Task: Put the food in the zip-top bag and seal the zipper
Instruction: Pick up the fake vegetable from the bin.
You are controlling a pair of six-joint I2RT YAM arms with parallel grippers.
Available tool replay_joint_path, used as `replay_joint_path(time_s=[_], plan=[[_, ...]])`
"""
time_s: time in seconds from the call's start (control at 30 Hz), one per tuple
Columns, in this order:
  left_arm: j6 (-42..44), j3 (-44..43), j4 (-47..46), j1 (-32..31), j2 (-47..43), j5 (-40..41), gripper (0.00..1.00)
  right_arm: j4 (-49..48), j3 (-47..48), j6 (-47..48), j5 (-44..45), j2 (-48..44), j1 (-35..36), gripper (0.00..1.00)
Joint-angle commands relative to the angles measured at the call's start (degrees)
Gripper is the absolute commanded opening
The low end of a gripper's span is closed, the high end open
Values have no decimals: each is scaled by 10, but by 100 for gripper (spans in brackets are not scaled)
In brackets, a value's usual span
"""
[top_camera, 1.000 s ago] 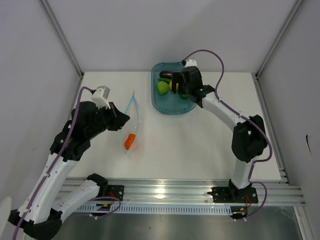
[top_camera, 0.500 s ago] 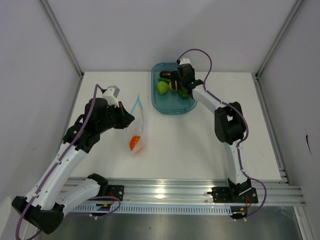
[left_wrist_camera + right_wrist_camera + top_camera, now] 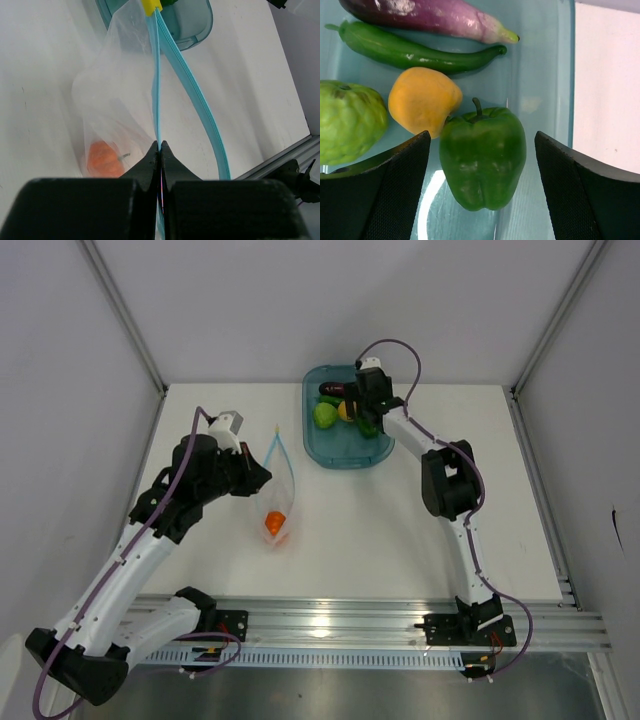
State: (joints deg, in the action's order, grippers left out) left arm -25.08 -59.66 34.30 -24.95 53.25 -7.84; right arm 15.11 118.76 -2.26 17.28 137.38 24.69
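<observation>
The left wrist view and the top view are showing the left tool (image 3: pixel 160 147) pinching the zipper (image 3: pixel 155 75) of the zip-top bag (image 3: pixel 115 115) on the tabletop (image 3: pixel 250 75). The right tool (image 3: pixel 482 145) is hanging open over the green pepper (image 3: pixel 482 170) in the tray (image 3: pixel 540 60).

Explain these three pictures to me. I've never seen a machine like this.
These are two robot arms bolted to the near edge of a white table. The overhead view looks down on both; the other two come from cameras on the wrists. The left hand is pinched shut on the blue zipper strip of a clear bag, which holds an orange piece. The right hand is open above a teal tray, fingers either side of a green bell pepper. The tray also holds a yellow piece, an eggplant, a long green pepper and a light green fruit.
</observation>
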Motion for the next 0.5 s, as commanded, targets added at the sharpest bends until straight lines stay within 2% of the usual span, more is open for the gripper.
replay_joint_path(time_s=[0.0, 0.3, 0.47], plan=[[14, 4, -27, 6, -1, -12, 1, 2, 31, 10, 10, 15, 3, 86], [16, 8, -28, 11, 1, -23, 1, 10, 29, -1, 14, 30, 5, 86], [14, 9, -28, 13, 3, -26, 0, 11, 29, -4, 15, 32, 6, 79]])
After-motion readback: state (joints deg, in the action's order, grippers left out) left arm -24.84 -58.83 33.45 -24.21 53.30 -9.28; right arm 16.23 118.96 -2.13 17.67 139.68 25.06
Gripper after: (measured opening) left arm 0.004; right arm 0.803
